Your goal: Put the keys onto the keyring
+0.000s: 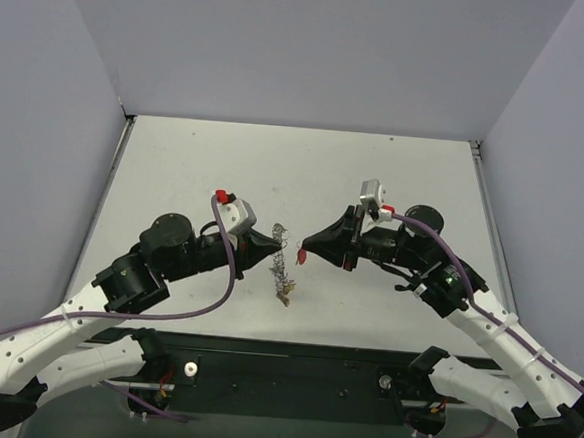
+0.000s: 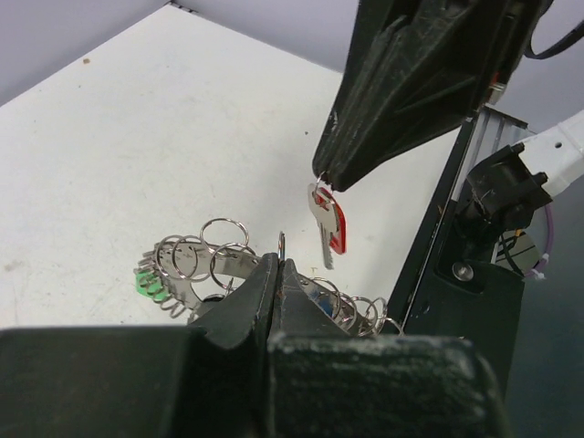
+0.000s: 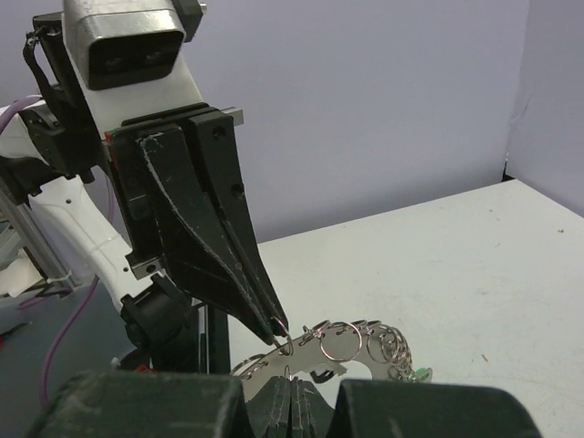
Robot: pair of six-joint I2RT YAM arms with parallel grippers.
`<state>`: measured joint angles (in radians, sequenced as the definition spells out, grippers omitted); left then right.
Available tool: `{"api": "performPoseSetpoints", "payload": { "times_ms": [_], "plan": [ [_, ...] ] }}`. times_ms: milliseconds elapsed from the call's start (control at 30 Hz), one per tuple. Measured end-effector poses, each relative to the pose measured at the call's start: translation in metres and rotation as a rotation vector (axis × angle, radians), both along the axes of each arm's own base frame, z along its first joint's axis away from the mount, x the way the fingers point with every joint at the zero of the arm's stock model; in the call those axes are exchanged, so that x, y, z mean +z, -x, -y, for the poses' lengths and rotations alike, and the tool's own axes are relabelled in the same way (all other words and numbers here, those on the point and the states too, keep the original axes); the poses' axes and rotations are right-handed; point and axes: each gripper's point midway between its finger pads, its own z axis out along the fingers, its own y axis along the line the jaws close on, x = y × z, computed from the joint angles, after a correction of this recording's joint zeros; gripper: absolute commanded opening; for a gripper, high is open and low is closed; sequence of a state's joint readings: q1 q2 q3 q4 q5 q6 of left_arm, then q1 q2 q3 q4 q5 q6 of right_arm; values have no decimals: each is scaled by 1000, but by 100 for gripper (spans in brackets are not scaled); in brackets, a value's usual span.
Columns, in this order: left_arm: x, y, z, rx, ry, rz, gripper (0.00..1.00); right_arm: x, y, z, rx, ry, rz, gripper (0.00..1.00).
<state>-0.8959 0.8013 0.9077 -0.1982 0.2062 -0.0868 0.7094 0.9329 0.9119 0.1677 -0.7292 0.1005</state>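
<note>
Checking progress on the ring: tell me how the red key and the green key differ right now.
The red key hangs in the air, pinched at its top by the right gripper; the green key sits at one end of the keyring, which the left gripper holds. The red key shows whole, blade down; of the green key only the head shows. Both are tiny beside the grippers, with coloured heads.
</note>
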Motion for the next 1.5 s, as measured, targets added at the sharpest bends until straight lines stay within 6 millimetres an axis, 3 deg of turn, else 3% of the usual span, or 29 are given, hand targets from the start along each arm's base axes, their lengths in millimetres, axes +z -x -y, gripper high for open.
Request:
{"api": "performPoseSetpoints", "payload": {
  "times_ms": [367,1500],
  "plan": [
    [1,-4,4,29,41,-65,0,-3,10,-11,35,12,23,0],
    [3,4,11,-34,55,-71,0,-6,-3,-15,-20,20,52,0]
  ]
}}
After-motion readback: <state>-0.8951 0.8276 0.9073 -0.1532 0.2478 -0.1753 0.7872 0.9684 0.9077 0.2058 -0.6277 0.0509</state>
